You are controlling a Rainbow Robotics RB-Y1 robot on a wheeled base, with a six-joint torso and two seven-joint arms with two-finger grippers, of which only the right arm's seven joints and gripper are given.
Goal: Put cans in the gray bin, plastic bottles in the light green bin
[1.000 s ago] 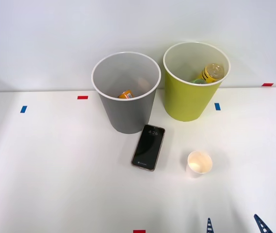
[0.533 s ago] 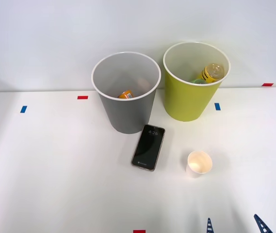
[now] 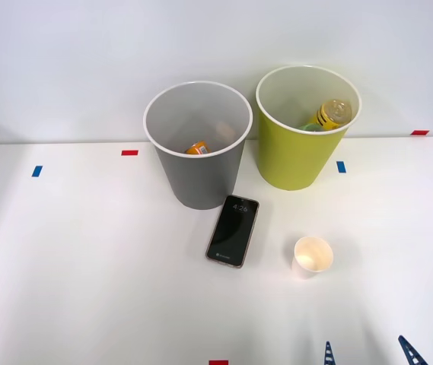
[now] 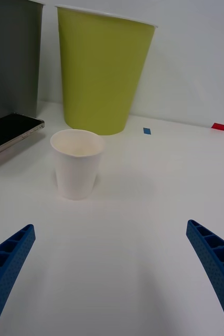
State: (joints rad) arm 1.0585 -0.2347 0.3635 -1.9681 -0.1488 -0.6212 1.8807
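Nothing has shifted over the last second. Small orange can point(image 3: 197, 148) lies inside the tall gray plastic bin point(image 3: 198, 179); right of it, yellow-labelled bottle point(image 3: 332, 112) sits in the yellow-green plastic bin point(image 3: 296, 156). Right gripper point(image 4: 112, 273) hovers, jaws apart, empty: sorting appears complete.

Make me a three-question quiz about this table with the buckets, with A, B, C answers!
1. Where is the orange can?
A. in the gray bin
B. on the table
C. in the paper cup

2. How many bins stand on the table?
A. one
B. two
C. three

3. How is the right gripper?
A. shut on the cup
B. shut on the phone
C. open, holding nothing

Answers: 1 A, the can lies below the gray rim. 2 B, the gray bin and the light green bin. 3 C, its blue fingers stand apart, short of the white paper cup.
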